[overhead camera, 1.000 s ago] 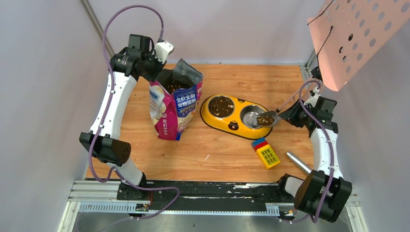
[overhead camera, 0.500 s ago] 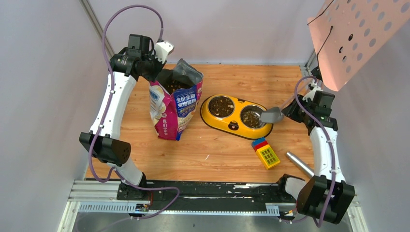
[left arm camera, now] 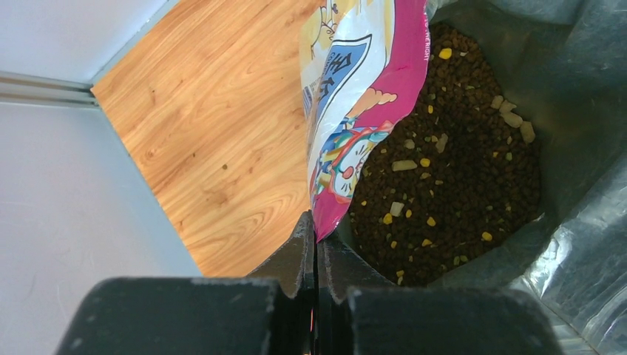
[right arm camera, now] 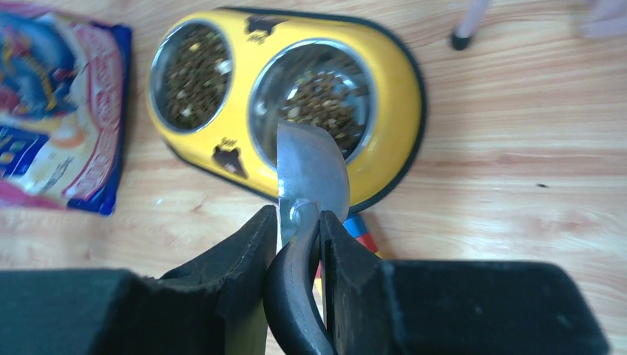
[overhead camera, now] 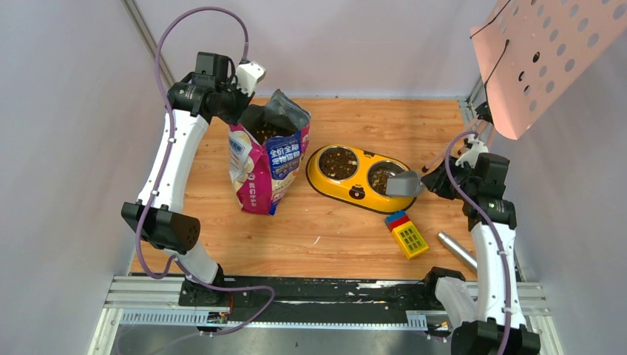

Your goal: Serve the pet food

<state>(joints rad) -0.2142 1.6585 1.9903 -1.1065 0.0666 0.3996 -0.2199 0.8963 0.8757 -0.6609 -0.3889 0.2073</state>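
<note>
The blue-and-magenta cat food bag (overhead camera: 268,159) stands open, and dark brown pet food (left arm camera: 458,155) fills it. My left gripper (left arm camera: 316,235) is shut on the bag's magenta rim (left arm camera: 347,200), holding it open. The yellow double-bowl feeder (overhead camera: 358,177) has kibble in both bowls: the left bowl (right arm camera: 194,66) and the right bowl (right arm camera: 322,100). My right gripper (right arm camera: 299,229) is shut on the black handle of the grey metal scoop (right arm camera: 310,166). The scoop (overhead camera: 404,183) is tipped on edge over the right bowl's near rim, and I cannot see inside it.
A yellow toy block with red and blue bricks (overhead camera: 406,233) lies just in front of the feeder. A grey metal cylinder (overhead camera: 457,249) lies at the front right. A pink perforated panel (overhead camera: 547,52) hangs at the upper right. Grey walls close in both sides.
The scoop, level and full of kibble a second ago, has tipped on edge; kibble now lies in the right bowl. My right wrist has shifted nearer. The left arm has not moved.
</note>
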